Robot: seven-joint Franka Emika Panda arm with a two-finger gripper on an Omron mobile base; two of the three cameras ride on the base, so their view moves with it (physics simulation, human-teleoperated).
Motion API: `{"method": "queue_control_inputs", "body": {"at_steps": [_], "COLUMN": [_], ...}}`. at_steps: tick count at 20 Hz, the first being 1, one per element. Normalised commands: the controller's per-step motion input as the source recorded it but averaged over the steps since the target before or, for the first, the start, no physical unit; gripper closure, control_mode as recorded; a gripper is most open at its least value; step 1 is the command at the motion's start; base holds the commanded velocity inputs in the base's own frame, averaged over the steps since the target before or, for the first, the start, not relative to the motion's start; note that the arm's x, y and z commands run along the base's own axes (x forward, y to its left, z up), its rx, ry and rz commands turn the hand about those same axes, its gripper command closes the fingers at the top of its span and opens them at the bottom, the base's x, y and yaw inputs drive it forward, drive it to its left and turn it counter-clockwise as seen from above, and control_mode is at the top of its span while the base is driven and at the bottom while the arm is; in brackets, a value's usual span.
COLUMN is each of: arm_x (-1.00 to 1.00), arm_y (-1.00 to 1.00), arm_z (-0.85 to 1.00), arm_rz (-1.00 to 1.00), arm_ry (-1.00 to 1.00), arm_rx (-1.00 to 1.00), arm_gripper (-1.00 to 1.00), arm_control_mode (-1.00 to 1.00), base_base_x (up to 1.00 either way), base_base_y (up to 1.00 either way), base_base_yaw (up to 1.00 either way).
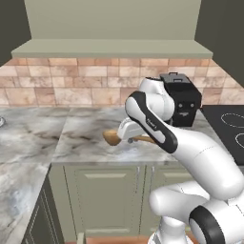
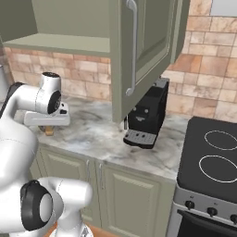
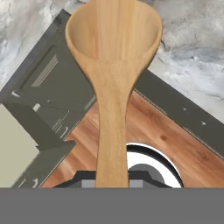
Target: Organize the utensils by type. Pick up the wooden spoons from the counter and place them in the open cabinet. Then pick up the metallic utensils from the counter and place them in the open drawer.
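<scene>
Fingers [image 3: 112, 186] closed on the spoon [image 3: 113, 87] handle; spoon runs straight out from them, lifted off the surface [image 1: 57, 133]; cabinet [image 1: 112, 47] shelf is above, farther back.

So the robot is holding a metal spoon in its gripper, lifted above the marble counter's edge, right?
Not quite: the spoon is wooden, not metal. The hand view shows a light-tan wooden spoon running out from the gripper, which holds its handle. The rest stands: it is lifted above the edge of the marble counter.
</scene>
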Motion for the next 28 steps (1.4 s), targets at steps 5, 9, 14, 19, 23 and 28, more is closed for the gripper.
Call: {"method": "queue_control_inputs", "body": {"at_steps": [5, 9, 14, 19, 23, 28], "arm_x": [0.00, 0.00, 0.00, 0.00, 0.00, -0.05], "arm_y": [0.00, 0.00, 0.00, 0.00, 0.00, 0.02], "arm_z": [0.00, 0.00, 0.00, 0.00, 0.00, 0.13], "arm_rz": [0.00, 0.00, 0.00, 0.00, 0.00, 0.00], "arm_ry": [0.00, 0.00, 0.00, 0.00, 0.00, -0.13], "arm_rx": [0.00, 0.00, 0.00, 0.00, 0.00, 0.00], "arm_gripper": [1.00, 1.00, 1.00, 1.00, 1.00, 1.00], "arm_control_mode": [1.00, 1.00, 1.00, 1.00, 1.00, -1.00], "base_base_x": [0.40, 0.11, 0.00, 0.00, 0.00, -0.02], "base_base_y": [0.13, 0.08, 0.00, 0.00, 0.00, 0.00], "base_base_yaw": [0.00, 0.00, 0.00, 0.00, 0.00, 0.00]}}
